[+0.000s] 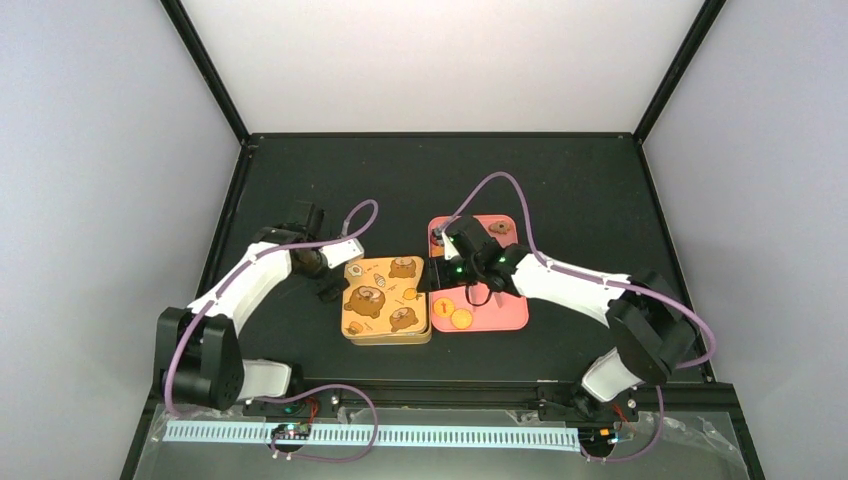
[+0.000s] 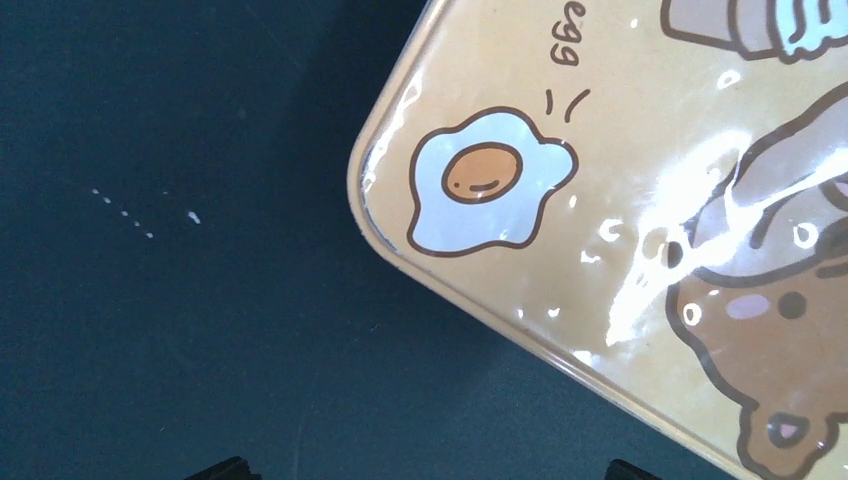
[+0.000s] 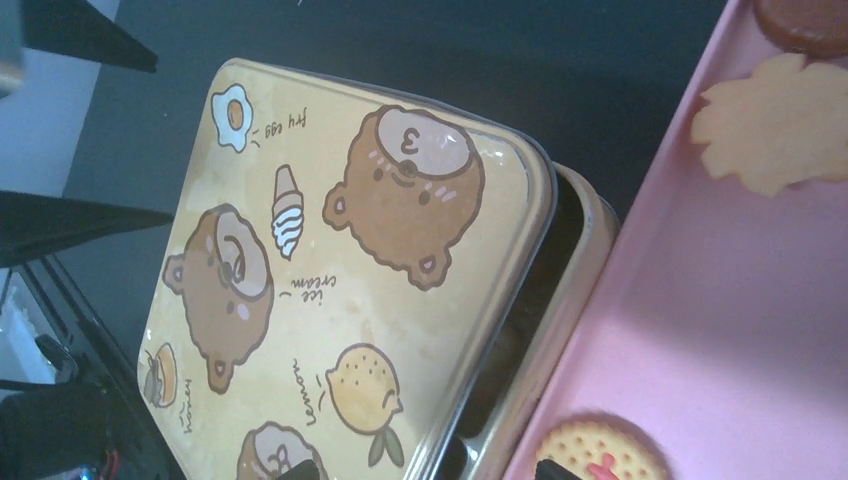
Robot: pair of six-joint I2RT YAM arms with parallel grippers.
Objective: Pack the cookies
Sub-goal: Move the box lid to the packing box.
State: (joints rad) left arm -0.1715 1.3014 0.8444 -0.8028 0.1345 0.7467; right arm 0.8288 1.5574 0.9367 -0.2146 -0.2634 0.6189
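1 tin [image 1: 387,300] w/ lid, 1 pink tray [image 1: 500,312]; on tray 2 round orange cookies [image 1: 461,319], 1 flower cookie [image 3: 775,125], 2 brown cookies [image 1: 498,228].

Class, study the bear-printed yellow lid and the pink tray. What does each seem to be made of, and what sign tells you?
The lid: probably thin metal with a glossy printed coat, since it shows bright glare streaks and a rolled rim. The pink tray: likely plastic with a matte finish, given its even colour, soft sheen and lack of sharp reflections.
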